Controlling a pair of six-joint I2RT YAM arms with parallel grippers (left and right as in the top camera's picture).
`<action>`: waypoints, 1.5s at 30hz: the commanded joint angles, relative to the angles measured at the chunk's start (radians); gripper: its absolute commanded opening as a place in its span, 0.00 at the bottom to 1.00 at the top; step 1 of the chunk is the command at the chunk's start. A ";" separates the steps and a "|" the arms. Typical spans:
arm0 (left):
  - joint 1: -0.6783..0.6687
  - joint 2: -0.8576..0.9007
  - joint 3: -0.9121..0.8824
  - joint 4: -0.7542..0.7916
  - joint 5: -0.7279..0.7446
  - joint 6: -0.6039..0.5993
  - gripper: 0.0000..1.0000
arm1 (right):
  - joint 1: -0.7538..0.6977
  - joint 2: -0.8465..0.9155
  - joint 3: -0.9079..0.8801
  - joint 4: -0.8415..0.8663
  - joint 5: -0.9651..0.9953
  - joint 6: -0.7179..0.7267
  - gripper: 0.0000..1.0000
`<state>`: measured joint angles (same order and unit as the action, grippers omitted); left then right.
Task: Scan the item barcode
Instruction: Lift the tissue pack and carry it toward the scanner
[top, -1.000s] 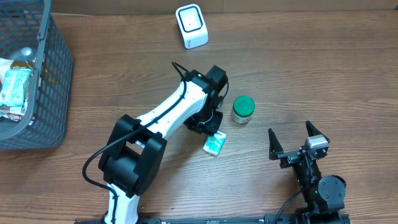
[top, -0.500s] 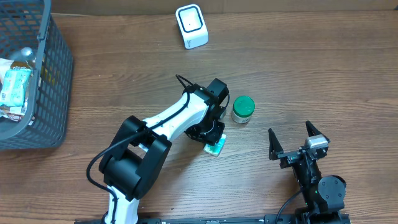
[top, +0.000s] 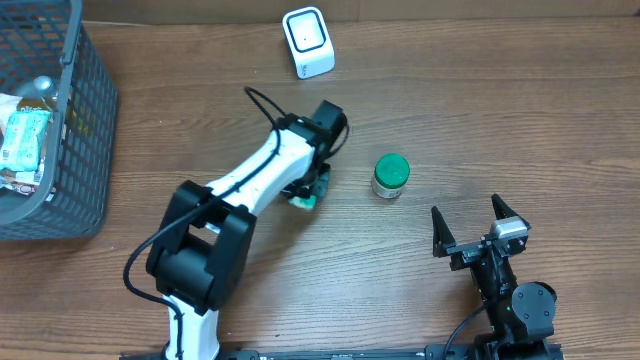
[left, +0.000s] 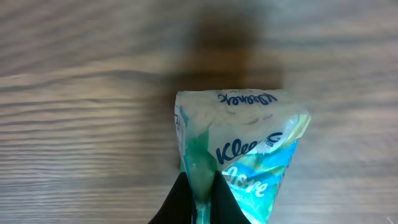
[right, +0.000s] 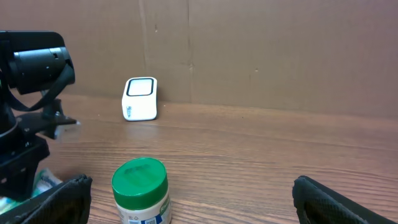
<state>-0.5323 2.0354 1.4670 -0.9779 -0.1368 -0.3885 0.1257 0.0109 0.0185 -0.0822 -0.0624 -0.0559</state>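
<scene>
Kleenex tissue pack (left: 239, 149), white with blue lettering and a green-and-blue panel, is pinched at one edge by the left gripper (left: 200, 198), whose two dark fingers are pressed together on a fold of the wrapper. In the left wrist view the pack fills the middle of the picture with the wooden table (top: 500, 110) blurred behind it and a dark shadow on the wood just past its far end. Whether the pack touches the wood or hangs just above it cannot be told. From overhead only a green corner of the pack shows beneath the wrist, near the middle of the table.

A small jar with a green lid (top: 390, 176) stands upright to the right of the pack, near it but apart. The white scanner (top: 308, 42) sits toward the far edge of the table, well apart from both.

The left arm (top: 255, 175), white with black joints, reaches from the near edge toward the table's middle. The right gripper (top: 470, 225) is parked near the near right corner, its fingers spread wide and holding nothing.

A dark mesh basket (top: 85, 130) stands at the far left, holding a clear bottle (top: 40, 90) and a green packet (top: 22, 138).
</scene>
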 joint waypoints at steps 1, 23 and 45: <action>0.056 0.018 0.018 0.031 0.050 -0.045 0.05 | -0.003 -0.007 -0.011 0.004 0.008 -0.005 1.00; 0.289 0.018 -0.025 0.103 0.515 0.209 0.38 | -0.003 -0.007 -0.011 0.004 0.008 -0.005 1.00; 0.283 0.019 -0.159 0.237 0.504 0.198 0.30 | -0.003 -0.007 -0.011 0.004 0.008 -0.005 1.00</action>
<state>-0.2424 2.0369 1.3445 -0.7620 0.3698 -0.2020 0.1257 0.0113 0.0185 -0.0818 -0.0624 -0.0563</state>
